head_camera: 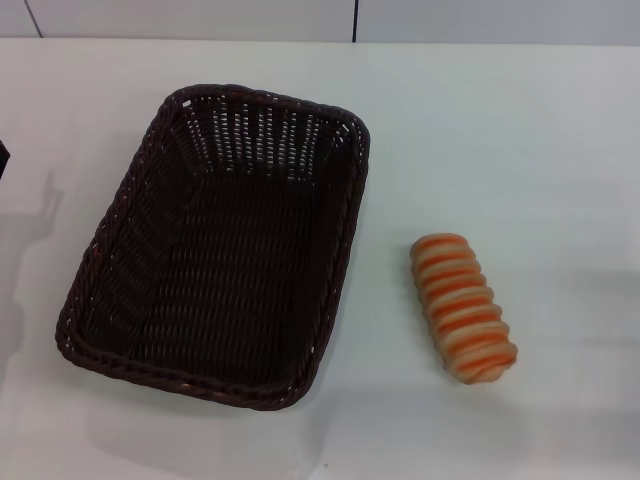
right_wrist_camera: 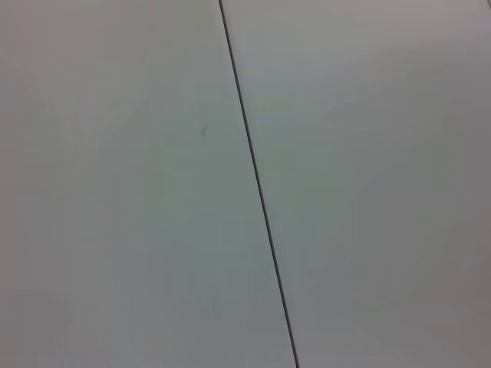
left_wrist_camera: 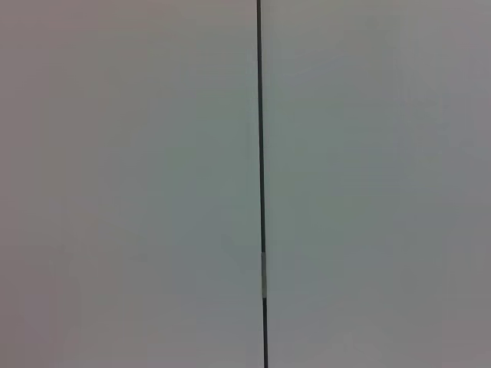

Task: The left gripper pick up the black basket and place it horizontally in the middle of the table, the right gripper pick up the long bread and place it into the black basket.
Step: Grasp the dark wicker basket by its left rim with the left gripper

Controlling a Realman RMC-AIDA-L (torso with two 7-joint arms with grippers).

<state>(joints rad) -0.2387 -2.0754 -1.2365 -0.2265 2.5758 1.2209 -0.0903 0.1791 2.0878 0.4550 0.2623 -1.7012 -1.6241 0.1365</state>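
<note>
The black basket (head_camera: 215, 250) is a dark woven wicker basket standing on the white table (head_camera: 520, 130), left of centre in the head view, its long side running from near to far and slightly slanted. It is empty. The long bread (head_camera: 463, 306), an oblong loaf with orange and cream stripes, lies on the table to the right of the basket, a short gap away. Only the tip of the left gripper shows, at the left edge of the head view. Both wrist views show only a plain pale surface with a thin dark seam (left_wrist_camera: 261, 184) (right_wrist_camera: 257, 184).
The table's far edge meets a pale wall with dark vertical seams (head_camera: 355, 20) at the top of the head view. The small dark tip of the left gripper is at the left edge, with a soft shadow beneath it.
</note>
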